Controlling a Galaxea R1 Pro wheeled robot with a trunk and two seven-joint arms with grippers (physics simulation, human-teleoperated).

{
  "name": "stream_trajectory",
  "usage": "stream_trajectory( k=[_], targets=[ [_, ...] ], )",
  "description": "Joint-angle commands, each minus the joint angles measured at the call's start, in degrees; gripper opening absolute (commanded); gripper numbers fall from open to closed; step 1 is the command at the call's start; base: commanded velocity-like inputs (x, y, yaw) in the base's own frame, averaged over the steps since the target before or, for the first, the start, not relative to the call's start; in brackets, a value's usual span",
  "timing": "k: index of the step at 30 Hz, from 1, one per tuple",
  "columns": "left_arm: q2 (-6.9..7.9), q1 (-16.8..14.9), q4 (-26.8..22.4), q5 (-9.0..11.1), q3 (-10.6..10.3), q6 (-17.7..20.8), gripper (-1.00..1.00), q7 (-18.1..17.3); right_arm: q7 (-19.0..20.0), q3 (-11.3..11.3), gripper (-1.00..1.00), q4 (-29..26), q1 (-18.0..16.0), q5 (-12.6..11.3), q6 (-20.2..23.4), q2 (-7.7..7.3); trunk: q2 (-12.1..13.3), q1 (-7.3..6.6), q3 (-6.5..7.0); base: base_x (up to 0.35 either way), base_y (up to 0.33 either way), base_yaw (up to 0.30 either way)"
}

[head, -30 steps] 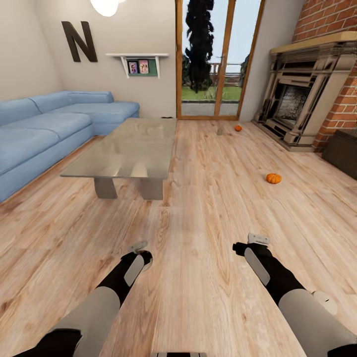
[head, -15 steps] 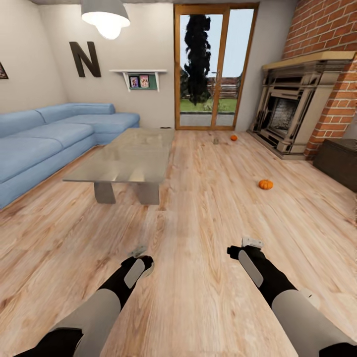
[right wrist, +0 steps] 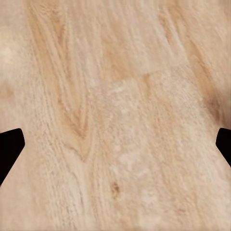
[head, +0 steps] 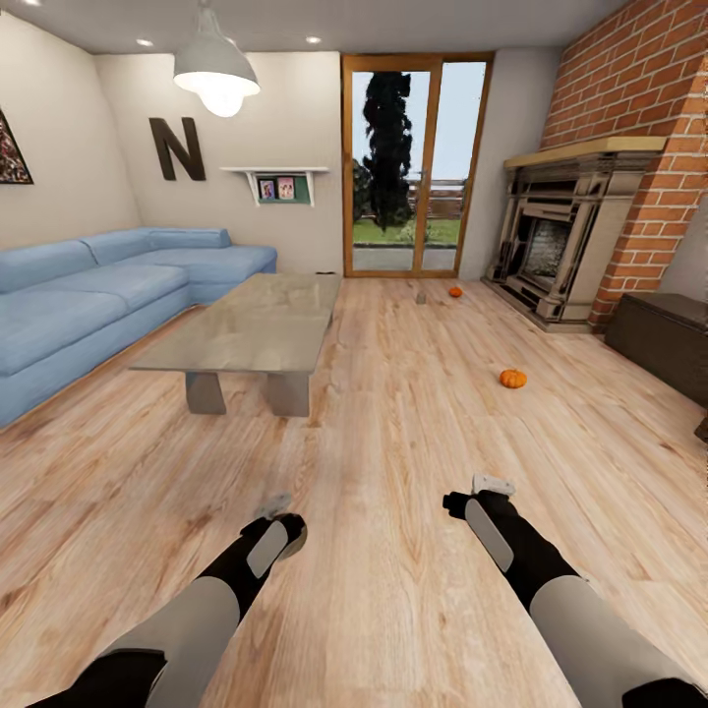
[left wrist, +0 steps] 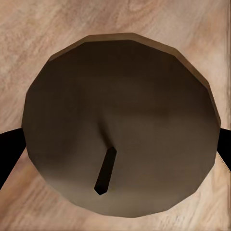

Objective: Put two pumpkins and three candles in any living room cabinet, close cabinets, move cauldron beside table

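While the left fingers [left wrist: 6,155] clasp a candle [left wrist: 120,125], the right gripper [head: 489,486] hangs spread and empty over the floor [right wrist: 115,96].

Outward from the left gripper [head: 279,515], the candle sits pinched between the tips, wick toward the wrist camera. The nearer pumpkin [head: 512,378] lies on the planks at one o'clock, and the farther pumpkin [head: 455,291] is by the glass door near twelve with a small grey candle [head: 421,295] just beside it. The cabinet [head: 657,339] stands at two o'clock and the table [head: 246,329] at eleven. My worry is that the hold looks shallow, so a sharp turn toward the cabinet could shake the candle loose, and the base could nudge the nearer pumpkin rolling.
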Motion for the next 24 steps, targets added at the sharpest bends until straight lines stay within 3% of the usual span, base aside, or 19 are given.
stream_trajectory(
  k=[1,14,24],
  targets=[
    [-0.03,0.0,-0.1,0.2,0.2,0.3,-1.0,0.2,-0.6,0.4,1.0,-0.1,0.0,-0.6,0.1,-0.08,0.0,-0.04,0.21,-0.005,-0.004,-0.089],
    [-0.03,0.0,1.2,0.1,0.2,0.2,-1.0,0.1,-0.6,0.4,1.0,0.0,0.0,-0.6,0.1,0.01,0.2,-0.37,3.81,-0.001,-0.001,-0.143],
    [-0.03,0.0,2.3,0.1,0.1,0.1,-1.0,-0.6,-0.6,0.3,1.0,0.0,0.0,-0.7,0.1,0.02,1.1,-1.01,6.02,0.0,0.0,-0.022]
  ],
)
